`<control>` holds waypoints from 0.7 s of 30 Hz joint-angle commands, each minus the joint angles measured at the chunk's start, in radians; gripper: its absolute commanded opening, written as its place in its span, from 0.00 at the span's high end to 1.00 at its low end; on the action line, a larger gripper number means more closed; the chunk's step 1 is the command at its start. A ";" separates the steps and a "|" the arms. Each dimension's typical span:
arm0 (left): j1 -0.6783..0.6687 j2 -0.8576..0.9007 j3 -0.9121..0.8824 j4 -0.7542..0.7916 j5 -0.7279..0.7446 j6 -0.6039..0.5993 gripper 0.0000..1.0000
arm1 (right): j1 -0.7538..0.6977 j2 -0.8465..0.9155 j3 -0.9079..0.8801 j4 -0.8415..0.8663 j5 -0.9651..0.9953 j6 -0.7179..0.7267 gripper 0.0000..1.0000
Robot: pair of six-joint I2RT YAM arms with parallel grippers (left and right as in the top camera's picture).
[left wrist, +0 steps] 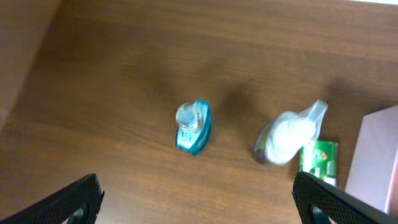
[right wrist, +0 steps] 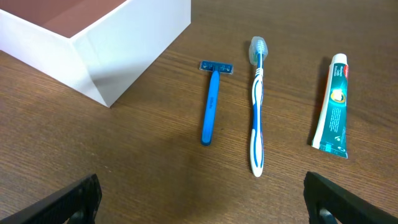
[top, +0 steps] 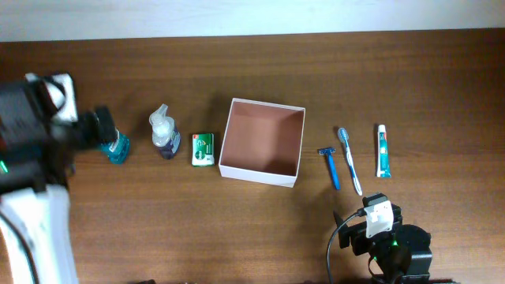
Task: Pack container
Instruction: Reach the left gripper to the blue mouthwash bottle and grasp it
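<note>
Container (top: 264,139) well right of left tool (left wrist: 196,200), ahead-left of right tool (right wrist: 202,198)

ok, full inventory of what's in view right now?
container: 1, white walls with pinkish-brown inside, table centre, empty
soap pack: 1, green, just left of the container
dispenser bottle: 1, white top and dark body, left of the soap pack
teal bottle: 1, teal with clear cap, far left
razor: 1, blue, right of the container
toothbrush: 1, blue and white, right of the razor
toothpaste tube: 1, white and teal, rightmost
table: 1, brown wood
left gripper: 1, black, above the teal bottle, jaws open, empty
right gripper: 1, black, facing razor and toothbrush, jaws open, empty
</note>
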 commanded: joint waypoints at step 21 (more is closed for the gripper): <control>0.080 0.510 0.169 -0.101 0.083 0.149 0.02 | -0.007 -0.010 -0.006 0.003 0.002 0.007 0.01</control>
